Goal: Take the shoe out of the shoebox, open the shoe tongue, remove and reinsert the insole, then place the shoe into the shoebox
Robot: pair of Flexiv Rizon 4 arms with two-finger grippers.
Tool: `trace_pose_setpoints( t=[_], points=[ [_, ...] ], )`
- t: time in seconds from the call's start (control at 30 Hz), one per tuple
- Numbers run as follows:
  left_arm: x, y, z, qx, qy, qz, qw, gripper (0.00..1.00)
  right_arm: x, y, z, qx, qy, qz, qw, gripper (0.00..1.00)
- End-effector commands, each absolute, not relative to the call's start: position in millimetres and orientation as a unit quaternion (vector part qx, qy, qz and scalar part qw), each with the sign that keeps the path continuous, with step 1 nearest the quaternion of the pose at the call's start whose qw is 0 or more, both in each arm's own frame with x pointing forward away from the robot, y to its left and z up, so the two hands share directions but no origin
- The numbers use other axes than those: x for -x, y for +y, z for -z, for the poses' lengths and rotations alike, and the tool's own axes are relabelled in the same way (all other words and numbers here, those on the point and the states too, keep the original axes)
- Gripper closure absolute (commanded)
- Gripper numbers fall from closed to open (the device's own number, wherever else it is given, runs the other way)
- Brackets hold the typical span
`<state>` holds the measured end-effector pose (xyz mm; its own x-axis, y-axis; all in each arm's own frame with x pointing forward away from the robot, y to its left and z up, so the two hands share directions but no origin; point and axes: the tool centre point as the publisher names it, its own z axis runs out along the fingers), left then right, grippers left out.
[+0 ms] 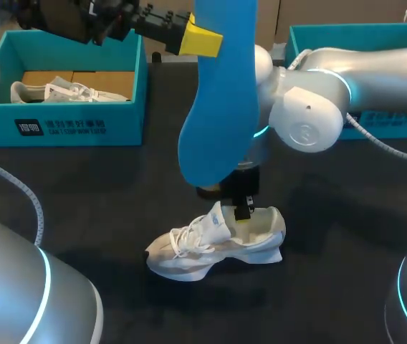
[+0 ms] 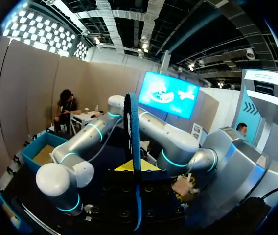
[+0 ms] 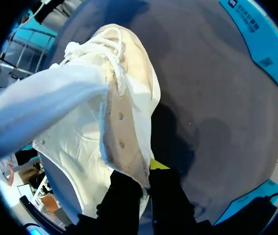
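Observation:
A white shoe (image 1: 214, 244) lies on its sole on the black table, toe toward my left side. My right gripper (image 1: 243, 210) points down at its heel opening and is shut on the shoe's side wall (image 3: 129, 147), one yellow fingertip (image 3: 158, 164) showing outside it. The tongue (image 3: 41, 107) is lifted up from the laces (image 3: 112, 49). High above the shoe hangs the blue insole (image 1: 214, 107), with my left gripper (image 1: 198, 39) shut on its upper end. In the left wrist view the insole (image 2: 134, 127) stands edge-on between the fingers of the left gripper (image 2: 136, 169).
A teal shoebox (image 1: 74, 122) at the back left holds another white shoe (image 1: 60, 92). A second teal box (image 1: 375, 36) stands at the back right, behind my right arm. Bare black table (image 1: 117, 193) lies around the shoe.

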<state>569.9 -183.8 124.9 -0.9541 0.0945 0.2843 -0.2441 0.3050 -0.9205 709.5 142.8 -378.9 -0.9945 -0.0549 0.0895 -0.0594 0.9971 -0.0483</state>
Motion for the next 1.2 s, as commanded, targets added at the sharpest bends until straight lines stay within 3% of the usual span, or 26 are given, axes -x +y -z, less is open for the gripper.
trace_pose_setpoints(
  t=[0.03,0.53,0.83,1.2],
  points=[
    [-570.6,-185.6,-124.7,-0.047,-0.795,-0.587,0.144,1.0,-711.7,140.2,363.6,-0.009,-0.998,-0.029,0.061,1.0],
    [-570.6,-185.6,-124.7,-0.047,-0.795,-0.587,0.144,1.0,-703.3,129.2,330.5,0.201,-0.972,0.055,0.104,1.0],
    [-570.6,-185.6,-124.7,-0.047,-0.795,-0.587,0.144,1.0,-695.5,138.0,319.0,0.323,-0.937,0.112,0.077,1.0],
    [-570.6,-185.6,-124.7,-0.047,-0.795,-0.587,0.144,1.0,-694.2,141.8,318.5,0.328,-0.935,0.112,0.078,1.0]
  ],
)
